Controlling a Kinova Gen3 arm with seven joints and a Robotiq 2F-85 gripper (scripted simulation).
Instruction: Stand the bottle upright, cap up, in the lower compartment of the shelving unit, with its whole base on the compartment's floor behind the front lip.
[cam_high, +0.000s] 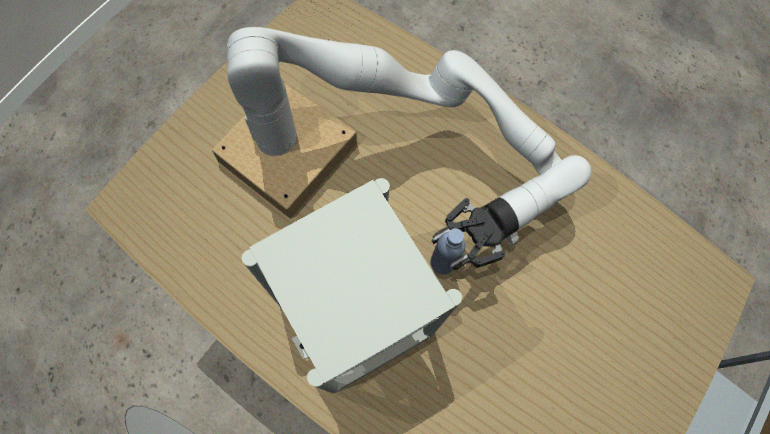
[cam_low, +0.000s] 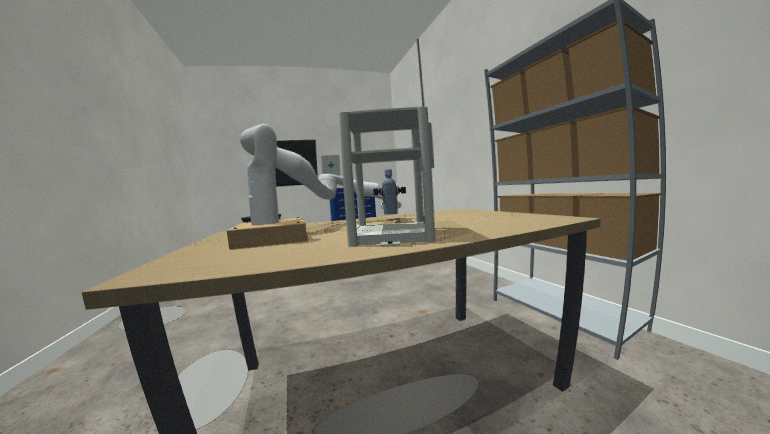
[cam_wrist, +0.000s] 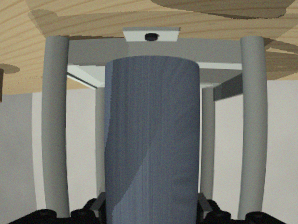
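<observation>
My gripper (cam_high: 457, 243) is shut on the grey-blue bottle (cam_high: 448, 249), which stands upright with its cap up, held above the table. It is just outside the right side of the pale grey shelving unit (cam_high: 347, 281), near the middle of that side. In the exterior view the bottle (cam_low: 389, 191) shows through the unit's frame (cam_low: 389, 175), level with the lower compartment. In the wrist view the bottle (cam_wrist: 152, 152) fills the middle, with two of the unit's posts on either side and a shelf board behind it.
The arm's wooden base plate (cam_high: 285, 152) lies behind the unit. A tall metal rack with cardboard boxes (cam_low: 576, 142) stands off the table to the right. The table's right half (cam_high: 593, 301) lies beyond the gripper.
</observation>
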